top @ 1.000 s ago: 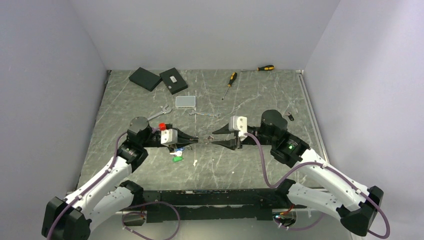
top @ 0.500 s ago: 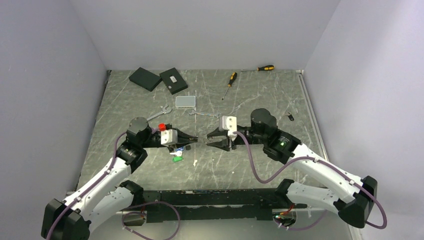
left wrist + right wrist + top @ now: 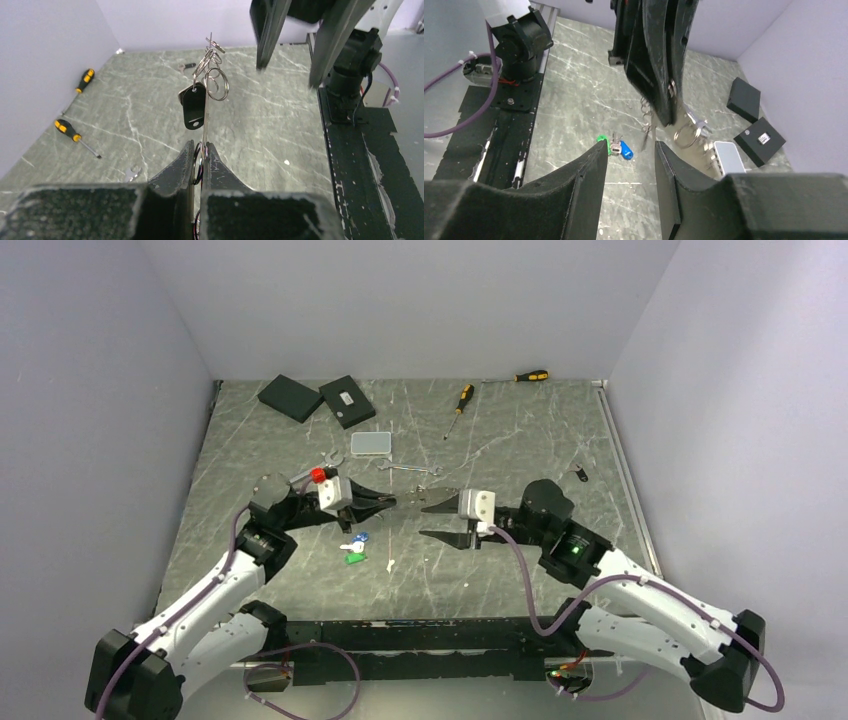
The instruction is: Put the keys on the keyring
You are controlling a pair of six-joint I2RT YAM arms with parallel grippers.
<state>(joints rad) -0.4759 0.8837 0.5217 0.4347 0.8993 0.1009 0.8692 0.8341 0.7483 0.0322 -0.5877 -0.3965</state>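
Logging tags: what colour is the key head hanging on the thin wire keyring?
Black plastic key head, clearest in the left wrist view.

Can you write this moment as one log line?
left end effector: shut on keyring | black key: hanging on keyring | right end effector: open, empty | loose keys: on table

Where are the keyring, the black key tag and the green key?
keyring (image 3: 204,131), left wrist view, lower stretch of its wire.
black key tag (image 3: 192,106), left wrist view, middle of the tag.
green key (image 3: 353,559), top view, its plastic head.
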